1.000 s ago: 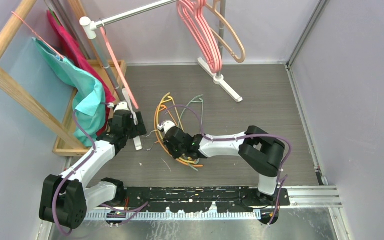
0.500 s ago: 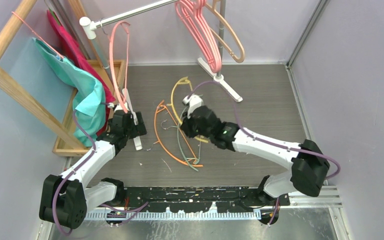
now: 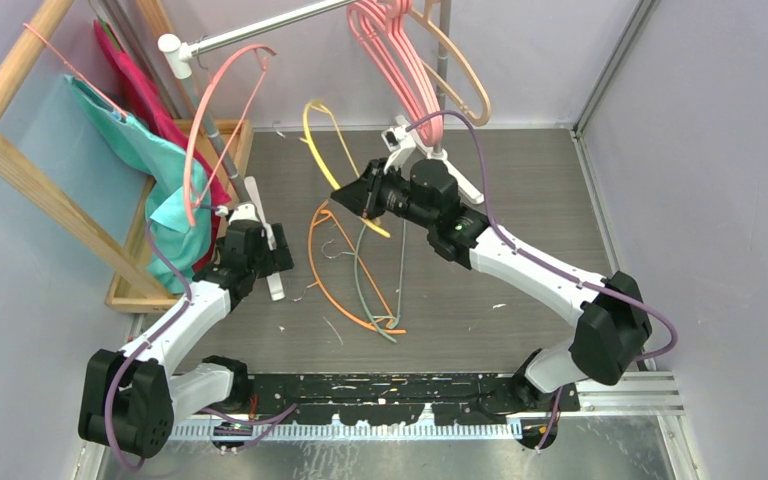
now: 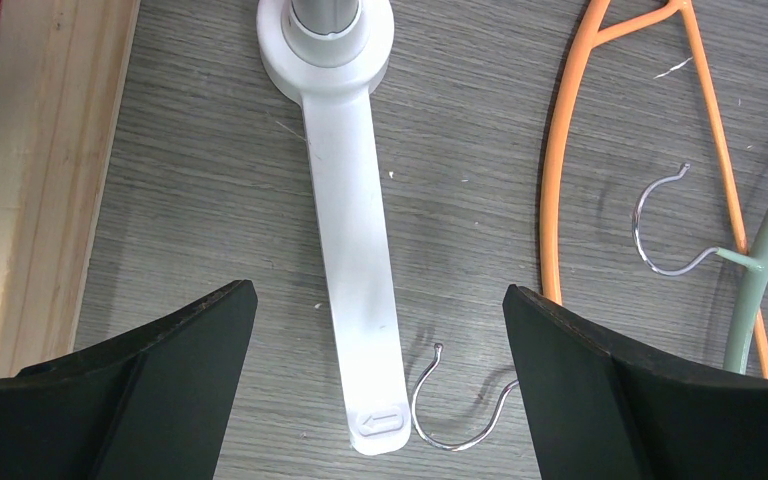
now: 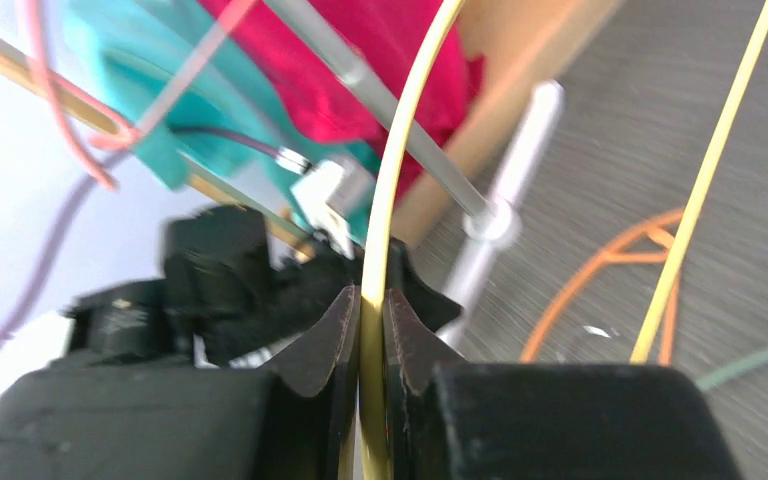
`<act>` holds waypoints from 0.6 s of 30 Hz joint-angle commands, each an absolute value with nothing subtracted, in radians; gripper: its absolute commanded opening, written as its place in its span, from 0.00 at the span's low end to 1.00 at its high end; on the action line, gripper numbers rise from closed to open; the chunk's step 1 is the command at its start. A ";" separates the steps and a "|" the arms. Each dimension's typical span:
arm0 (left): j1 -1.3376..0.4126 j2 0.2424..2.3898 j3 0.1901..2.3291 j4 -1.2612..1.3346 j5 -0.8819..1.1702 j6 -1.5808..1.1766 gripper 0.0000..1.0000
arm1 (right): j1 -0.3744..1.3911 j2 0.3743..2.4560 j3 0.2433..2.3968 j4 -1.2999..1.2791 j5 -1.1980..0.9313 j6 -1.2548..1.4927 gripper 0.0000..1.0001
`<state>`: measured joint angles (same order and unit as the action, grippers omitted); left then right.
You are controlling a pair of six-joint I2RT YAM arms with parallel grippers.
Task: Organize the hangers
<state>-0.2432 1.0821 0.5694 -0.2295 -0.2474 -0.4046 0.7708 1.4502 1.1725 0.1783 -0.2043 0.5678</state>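
One view, right wrist, shows right end effector point(image 5: 369, 300) pinching yellow hanger point(image 5: 392, 160).

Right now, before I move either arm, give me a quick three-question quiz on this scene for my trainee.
1. True or false: the right gripper is shut on the yellow hanger.
2. Which one lies on the floor beside the orange hanger? A) grey-green hanger B) blue hanger C) black hanger
3. Fill in: the left gripper is ____, hovering over the rack's white foot.
Key: 1 true; 2 A; 3 open.
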 commanded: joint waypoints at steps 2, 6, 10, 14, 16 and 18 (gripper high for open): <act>-0.247 1.065 0.573 -0.206 -0.253 -0.405 0.98 | 0.767 1.441 1.255 0.529 -0.225 0.720 0.01; -0.248 1.067 0.573 -0.203 -0.246 -0.405 0.98 | 0.768 1.474 1.311 0.632 -0.202 0.760 0.01; -0.248 1.072 0.574 -0.203 -0.245 -0.405 0.98 | 0.767 1.521 1.392 0.659 -0.181 0.770 0.01; -0.247 1.069 0.574 -0.201 -0.245 -0.405 0.98 | 0.768 1.571 1.472 0.674 -0.164 0.769 0.01; -0.248 1.072 0.574 -0.201 -0.245 -0.405 0.98 | 0.768 1.603 1.511 0.681 -0.172 0.775 0.01; -0.248 1.072 0.574 -0.201 -0.245 -0.405 0.98 | 0.767 1.633 1.531 0.699 -0.184 0.794 0.01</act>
<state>-0.2432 1.0821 0.5694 -0.2295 -0.2470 -0.4046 0.7700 1.6032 1.4414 0.5602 -0.1844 0.7677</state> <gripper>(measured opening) 0.980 0.168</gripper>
